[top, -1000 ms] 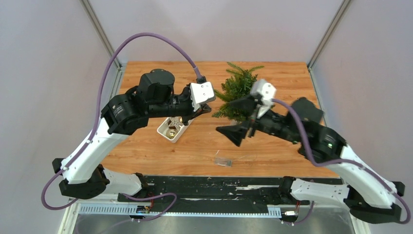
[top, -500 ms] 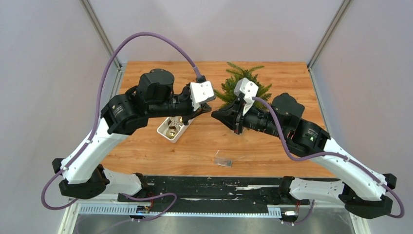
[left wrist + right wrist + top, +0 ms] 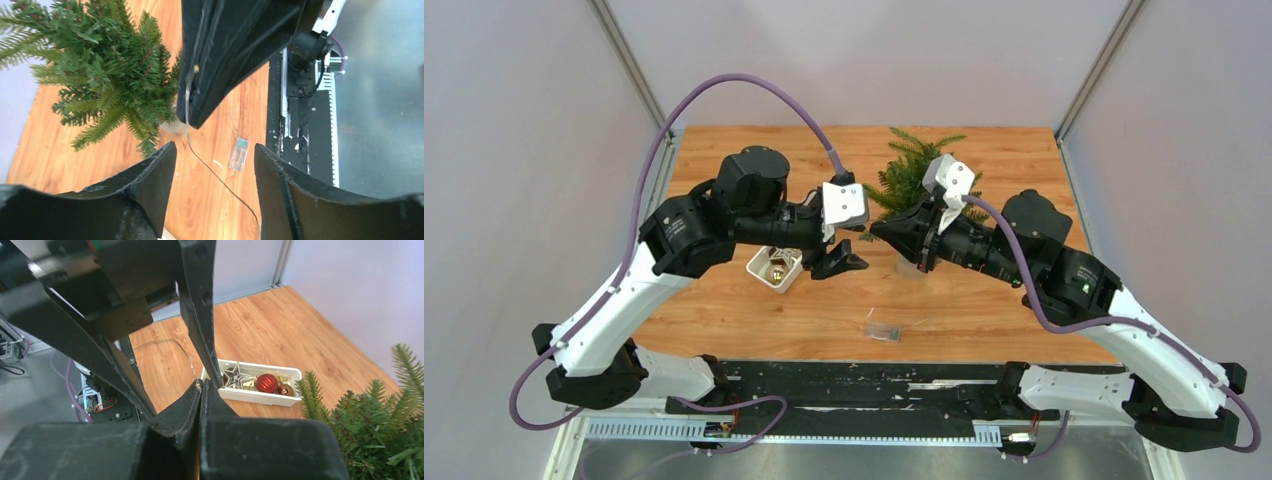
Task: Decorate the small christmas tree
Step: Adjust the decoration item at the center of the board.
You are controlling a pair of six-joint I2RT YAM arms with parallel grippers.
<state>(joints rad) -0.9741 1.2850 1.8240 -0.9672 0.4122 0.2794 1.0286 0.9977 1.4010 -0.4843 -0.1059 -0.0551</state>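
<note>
While the thin wire (image 3: pixel 188 115) is pinched in the closed jaws of the right gripper (image 3: pixel 876 229) and the left gripper (image 3: pixel 839 264) is held apart and empty, the small christmas tree (image 3: pixel 914 175) is found just behind the right gripper, at the far middle of the table (image 3: pixel 724 160).

Left hand (image 3: pixel 215 155) fingers spread, nothing between them. Right hand (image 3: pixel 194 116) above, pinched on thin wire (image 3: pixel 210 167) trailing over wooden worktop (image 3: pixel 50 150). Small christmas tree (image 3: pixel 100 65) upper left; clear packet (image 3: pixel 239 154) near the worktop's edge.
</note>
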